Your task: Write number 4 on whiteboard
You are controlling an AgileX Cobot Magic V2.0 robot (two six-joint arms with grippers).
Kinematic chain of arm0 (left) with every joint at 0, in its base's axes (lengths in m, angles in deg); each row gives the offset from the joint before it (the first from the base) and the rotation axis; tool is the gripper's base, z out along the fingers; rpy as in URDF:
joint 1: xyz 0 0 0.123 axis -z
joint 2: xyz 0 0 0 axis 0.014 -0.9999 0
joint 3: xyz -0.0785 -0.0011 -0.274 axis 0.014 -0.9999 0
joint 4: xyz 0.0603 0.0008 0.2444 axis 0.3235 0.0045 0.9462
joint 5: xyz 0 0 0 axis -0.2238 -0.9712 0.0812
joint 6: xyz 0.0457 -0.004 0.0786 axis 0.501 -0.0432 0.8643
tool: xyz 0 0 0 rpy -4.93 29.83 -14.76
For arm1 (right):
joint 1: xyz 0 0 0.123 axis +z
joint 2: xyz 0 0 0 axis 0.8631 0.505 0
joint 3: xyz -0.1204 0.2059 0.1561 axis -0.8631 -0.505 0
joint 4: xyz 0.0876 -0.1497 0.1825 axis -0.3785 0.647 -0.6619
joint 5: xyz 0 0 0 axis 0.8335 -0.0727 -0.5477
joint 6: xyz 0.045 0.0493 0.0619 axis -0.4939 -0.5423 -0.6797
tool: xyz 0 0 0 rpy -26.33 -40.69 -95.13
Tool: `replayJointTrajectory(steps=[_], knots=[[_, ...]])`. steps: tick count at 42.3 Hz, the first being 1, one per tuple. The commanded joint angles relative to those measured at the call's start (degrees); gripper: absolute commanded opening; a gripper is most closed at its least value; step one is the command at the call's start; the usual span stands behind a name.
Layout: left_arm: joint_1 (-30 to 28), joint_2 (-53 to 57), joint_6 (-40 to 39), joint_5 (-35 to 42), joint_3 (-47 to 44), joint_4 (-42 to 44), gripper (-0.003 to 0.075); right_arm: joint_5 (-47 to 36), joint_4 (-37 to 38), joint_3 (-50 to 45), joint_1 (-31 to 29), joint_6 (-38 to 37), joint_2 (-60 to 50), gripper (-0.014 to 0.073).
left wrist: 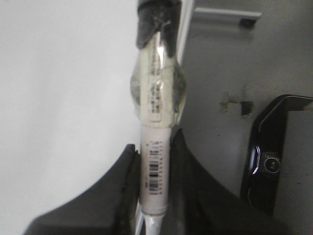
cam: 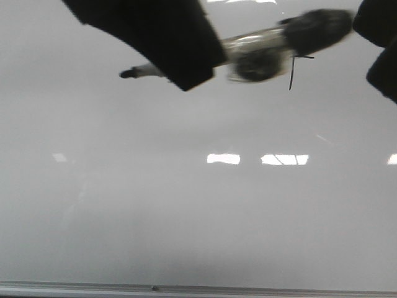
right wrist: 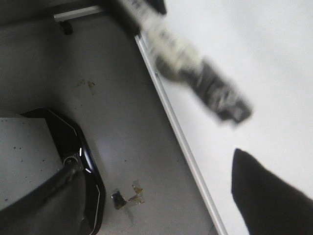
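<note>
In the front view the whiteboard (cam: 186, 205) fills nearly the whole picture, glossy pale grey, with bright rectangular reflections across its middle and a thin silver frame along the near edge. Above it the left gripper (cam: 180, 56) shows as a dark blurred shape, clamped on a marker (cam: 248, 53) that lies almost level over the board, its dark tip pointing left and its thick dark-wrapped end to the right. Just under that wrapped end the board bears thin black lines, a long upright stroke crossed by a short bar: the number 4 (cam: 292, 68), as far as it shows, partly hidden behind the marker. The right gripper (cam: 381, 43) is a dark mass at the right edge, and whether it is parted or closed cannot be told. In the left wrist view the two dark fingers (left wrist: 190, 186) press on either side of the marker's pale barrel (left wrist: 154, 161), which carries a barcode label and clear tape; the board lies on one side, a grey floor (left wrist: 230, 63) and a black-rimmed robot base (left wrist: 274, 156) on the other. In the right wrist view the blurred marker (right wrist: 190, 63) crosses the board's silver edge (right wrist: 181, 137), a dark finger (right wrist: 269, 196) stands over the white surface, and the stained grey floor (right wrist: 117, 112) and the black-rimmed base (right wrist: 83, 166) lie beside the board.
</note>
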Motion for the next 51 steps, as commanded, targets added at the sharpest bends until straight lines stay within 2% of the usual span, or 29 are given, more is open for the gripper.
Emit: replayJointTrajectory(steps=[1,6,16,24,30,35,45,51], knots=[[-4.1,1.7,-10.7,0.3,2.1,7.8,0.0043,-1.4,-1.0,1.8,-1.7,-0.5,-0.9,0.0623],[-10.4,1.9,-17.8,-1.9,2.1,10.4,0.0043,-1.3,-1.0,1.8,-3.2,-0.5,-0.9,0.0623],[-25.5,2.5,-23.6,-2.4,2.0,10.4,0.0043,-0.8,-1.0,1.8,-3.7,-0.6,-0.9,0.0623],[-36.5,7.0,-25.3,3.5,-0.7,10.4,0.0043,0.1,-1.0,1.8,-3.7,-0.6,-0.9,0.0623],[-44.0,11.6,-28.7,12.5,-6.6,9.5,0.0043,0.1,-1.0,1.8,-3.7,-0.6,-0.9,0.0623],[-48.4,14.1,-29.8,24.5,-13.4,6.3,0.0043,0.1,-1.0,1.8,-3.7,-0.6,-0.9,0.0623],[-50.5,12.8,-29.9,48.3,-24.6,3.2,0.0043,0.0,-1.0,1.8,-3.7,-0.6,-0.9,0.0623],[-50.5,9.1,-29.9,56.1,-26.1,1.8,0.0043,0.3,-1.0,1.8,-3.7,-0.6,-0.9,0.0623]])
